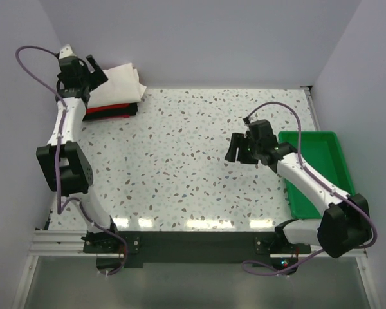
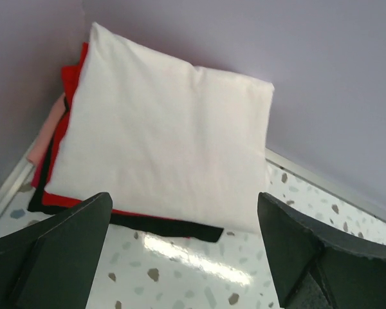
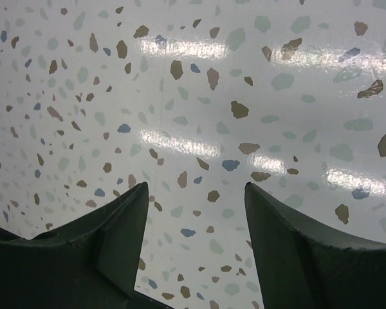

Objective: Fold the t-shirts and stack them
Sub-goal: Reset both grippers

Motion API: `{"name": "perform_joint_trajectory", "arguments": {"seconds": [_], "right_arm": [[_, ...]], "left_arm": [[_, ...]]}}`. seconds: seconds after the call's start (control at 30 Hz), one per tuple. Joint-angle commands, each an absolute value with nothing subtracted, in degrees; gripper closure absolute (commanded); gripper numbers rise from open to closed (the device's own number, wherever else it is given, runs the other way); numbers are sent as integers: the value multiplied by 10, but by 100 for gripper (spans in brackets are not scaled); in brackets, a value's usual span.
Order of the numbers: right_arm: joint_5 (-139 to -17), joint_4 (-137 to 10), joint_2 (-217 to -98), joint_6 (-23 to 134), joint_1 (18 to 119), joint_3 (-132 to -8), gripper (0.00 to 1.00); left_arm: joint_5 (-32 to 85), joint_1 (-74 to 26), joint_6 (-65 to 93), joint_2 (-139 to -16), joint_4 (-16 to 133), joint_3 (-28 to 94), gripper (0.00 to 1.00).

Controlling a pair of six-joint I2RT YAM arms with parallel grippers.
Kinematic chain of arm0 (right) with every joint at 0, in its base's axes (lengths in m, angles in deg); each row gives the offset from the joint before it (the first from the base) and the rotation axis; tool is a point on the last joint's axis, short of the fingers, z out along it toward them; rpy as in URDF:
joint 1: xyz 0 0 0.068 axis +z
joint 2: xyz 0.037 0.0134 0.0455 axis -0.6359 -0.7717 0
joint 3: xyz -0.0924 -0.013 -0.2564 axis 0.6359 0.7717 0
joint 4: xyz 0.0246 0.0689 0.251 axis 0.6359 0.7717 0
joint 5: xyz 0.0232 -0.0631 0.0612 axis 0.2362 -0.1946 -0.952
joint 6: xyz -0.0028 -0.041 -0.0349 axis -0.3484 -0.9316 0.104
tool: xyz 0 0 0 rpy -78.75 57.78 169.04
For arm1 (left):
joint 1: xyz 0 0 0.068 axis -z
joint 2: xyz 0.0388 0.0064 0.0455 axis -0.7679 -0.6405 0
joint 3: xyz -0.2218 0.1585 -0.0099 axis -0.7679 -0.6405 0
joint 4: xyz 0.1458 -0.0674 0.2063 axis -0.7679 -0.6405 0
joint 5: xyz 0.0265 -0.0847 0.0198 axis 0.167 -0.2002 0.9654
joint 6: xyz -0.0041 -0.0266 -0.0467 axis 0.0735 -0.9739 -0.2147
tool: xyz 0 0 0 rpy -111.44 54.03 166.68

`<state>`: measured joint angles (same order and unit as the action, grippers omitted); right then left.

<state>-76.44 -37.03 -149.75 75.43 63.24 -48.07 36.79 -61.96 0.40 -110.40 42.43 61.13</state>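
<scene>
Up in the far left corner, the left gripper (image 1: 95, 66) hangs with jaws spread and empty, just short of the stack of t-shirts (image 1: 116, 93): the cream-white shirt (image 2: 161, 129) on top, the red shirt (image 2: 69, 80) and the black shirt (image 2: 180, 226) beneath. Mid-table, the right gripper (image 3: 196, 193), also parted and empty, hovers over the speckled table (image 1: 180, 161) beside the green tray (image 1: 315, 170).

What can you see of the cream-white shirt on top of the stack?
The cream-white shirt is folded into a neat, roughly square packet of soft cloth, smooth, no print showing on its upper face. It lies on top of the stack, resting on a red shirt above a black shirt, in the far left corner of the table near the wall. The open left gripper hovers just before it, not touching.
</scene>
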Motion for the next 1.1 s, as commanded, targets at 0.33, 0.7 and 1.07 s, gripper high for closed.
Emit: {"name": "perform_joint_trajectory", "arguments": {"seconds": [0.33, 0.7, 1.07], "right_arm": [[-709, -345, -1429, 745, 637, -501, 35], [-634, -331, -1368, 760, 637, -492, 35], [-607, -368, -1331, 768, 636, -463, 36]], "left_arm": [[421, -316, -53, -807, 481, 242, 0], [451, -117, -91, -698, 501, 81, 0], [443, -116, -30, -672, 438, 150, 0]]}}
